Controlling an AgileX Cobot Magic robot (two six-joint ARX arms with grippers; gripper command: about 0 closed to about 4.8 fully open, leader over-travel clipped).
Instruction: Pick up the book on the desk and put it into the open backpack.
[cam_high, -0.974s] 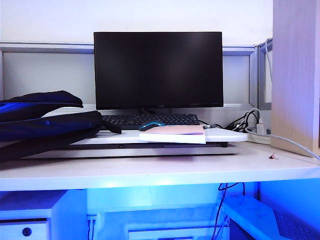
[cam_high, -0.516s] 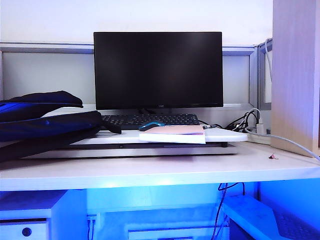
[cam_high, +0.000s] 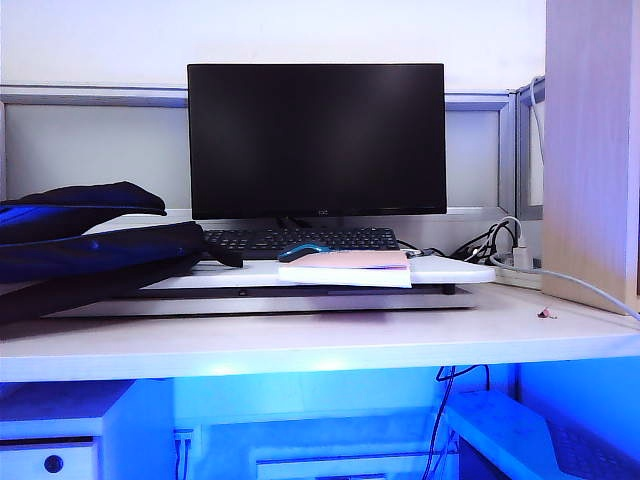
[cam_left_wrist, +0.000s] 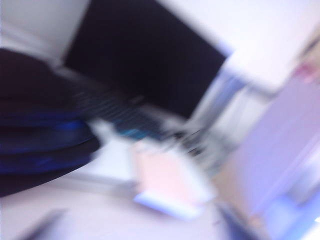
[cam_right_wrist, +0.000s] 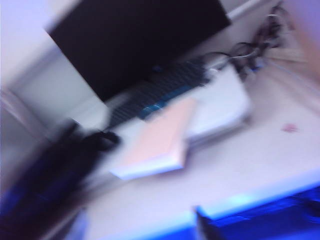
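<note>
Both grippers are moving up out of frame, jaws opening. Book (cam_high: 352, 266) is lying on the raised board (cam_high: 440, 271), backpack (cam_high: 90, 245) lying left of it.

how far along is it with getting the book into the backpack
Nothing looks done yet. The book lies flat on the white raised board in front of the keyboard, untouched. The backpack sits at the left of the desk. Neither gripper shows in the exterior view, and both wrist views are blurred but show nothing between the fingers, so nothing appears held. Reaching, grasping, carrying and putting the book in all remain.
</note>
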